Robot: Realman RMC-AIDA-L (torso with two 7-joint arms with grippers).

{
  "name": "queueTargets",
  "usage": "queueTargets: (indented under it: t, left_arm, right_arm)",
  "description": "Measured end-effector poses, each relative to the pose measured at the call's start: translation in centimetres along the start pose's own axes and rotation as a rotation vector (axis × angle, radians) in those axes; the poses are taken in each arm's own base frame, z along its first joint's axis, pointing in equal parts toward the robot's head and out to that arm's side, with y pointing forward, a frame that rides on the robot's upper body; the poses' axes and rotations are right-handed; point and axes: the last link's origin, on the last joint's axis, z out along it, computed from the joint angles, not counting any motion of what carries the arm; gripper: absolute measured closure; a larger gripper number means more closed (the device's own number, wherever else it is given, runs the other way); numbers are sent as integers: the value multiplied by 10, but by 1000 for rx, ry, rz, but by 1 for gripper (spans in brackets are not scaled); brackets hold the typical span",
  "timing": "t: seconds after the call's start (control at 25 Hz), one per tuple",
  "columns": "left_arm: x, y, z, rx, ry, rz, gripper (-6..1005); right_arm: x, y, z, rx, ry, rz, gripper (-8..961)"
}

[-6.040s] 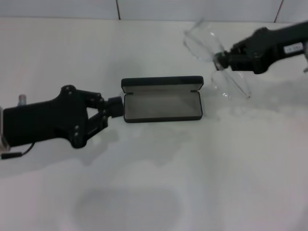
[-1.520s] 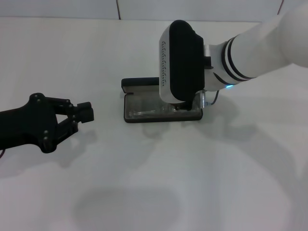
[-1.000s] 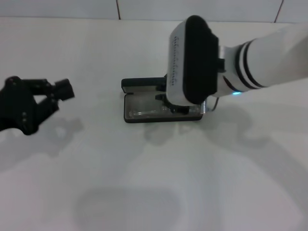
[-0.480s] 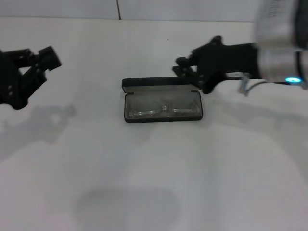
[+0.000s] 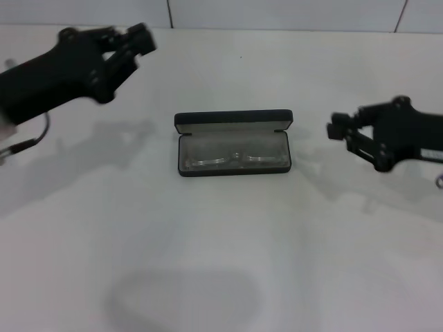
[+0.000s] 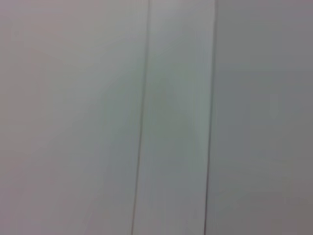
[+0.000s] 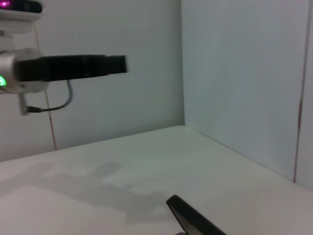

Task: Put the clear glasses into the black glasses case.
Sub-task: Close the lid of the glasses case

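The black glasses case lies open at the table's centre, lid tipped back, grey lining showing. The clear glasses rest folded inside its tray, free of both grippers. My right gripper hovers to the right of the case, apart from it, pointing at it with its pads together and nothing between them. My left gripper is raised at the far left, well away from the case, shut and empty. The right wrist view shows the left gripper far off, held level in the air.
The white table runs out to a pale wall at the back. A dark tip pokes into the right wrist view at its lower edge; what it is cannot be made out. The left wrist view shows only the wall.
The right gripper has drawn back to the right, away from the case's lid. The left arm has lifted and swung toward the far side. The glasses are now in the case.
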Motion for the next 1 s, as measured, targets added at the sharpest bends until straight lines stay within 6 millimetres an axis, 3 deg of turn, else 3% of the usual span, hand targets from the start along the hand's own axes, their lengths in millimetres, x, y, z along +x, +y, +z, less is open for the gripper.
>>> queueTargets:
  t: [0.12,0.32,0.52,0.8,1.0]
  left_arm:
    - [-8,-10,23,20,-40,-17,883]
    - [-24,-19,63,32,-131,-20,882]
    - [-42,-19,90,58,-183,-83,881]
    - [-71,-14,107,92,-339,-121,879]
    - [-82,-15,108,128,-411,-154,878]
  right_arm:
    - [16,3,-17,-23,-46,14,779]
    - [24,6,-45,-36,-127,78,772]
    - [30,9,-52,-38,-154,112,766]
    - [27,12,-49,-65,-167,108,757]
    - [25,10,-48,-63,-169,104,750]
